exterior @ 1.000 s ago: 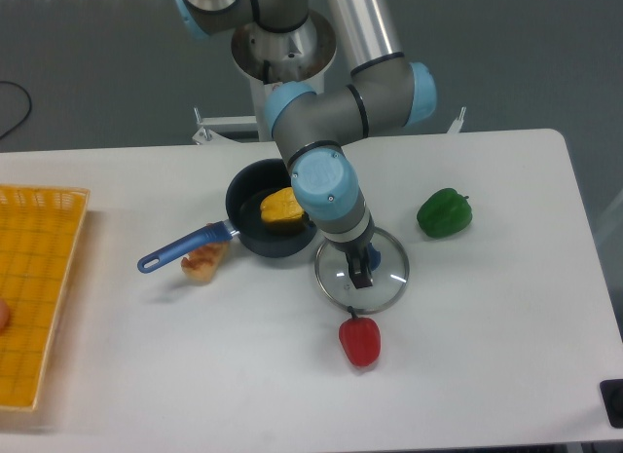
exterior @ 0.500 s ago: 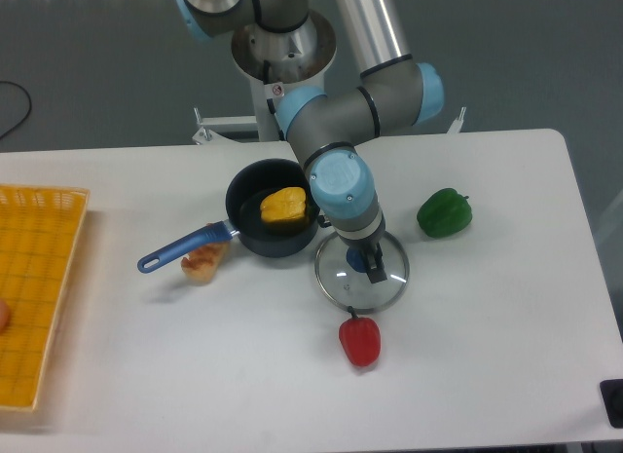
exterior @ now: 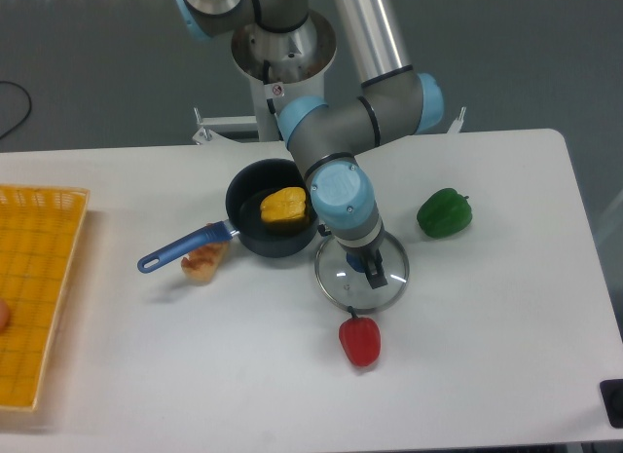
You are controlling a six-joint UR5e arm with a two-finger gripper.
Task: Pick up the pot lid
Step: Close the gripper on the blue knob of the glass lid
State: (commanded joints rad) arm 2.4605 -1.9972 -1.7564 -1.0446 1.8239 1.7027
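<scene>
Fixed camera view. The lid (exterior: 363,299), a pale disc with a blue knob (exterior: 356,262), lies flat on the table (exterior: 243,365), just beside the pan (exterior: 275,246). The gripper (exterior: 351,252) is over the lid, its fingers spread apart and partly hidden by the arm (exterior: 343,195). The black pan contains a yellow item (exterior: 284,206); its blue handle (exterior: 185,246) crosses a brown item (exterior: 202,264). A red pepper (exterior: 360,343) points its stem toward the lid's rim. A green pepper (exterior: 445,213) and an orange basket (exterior: 41,307) flank the group.

In view, a pan (exterior: 275,245) lies left of the pot lid (exterior: 360,289), a pepper (exterior: 445,213) right.
</scene>
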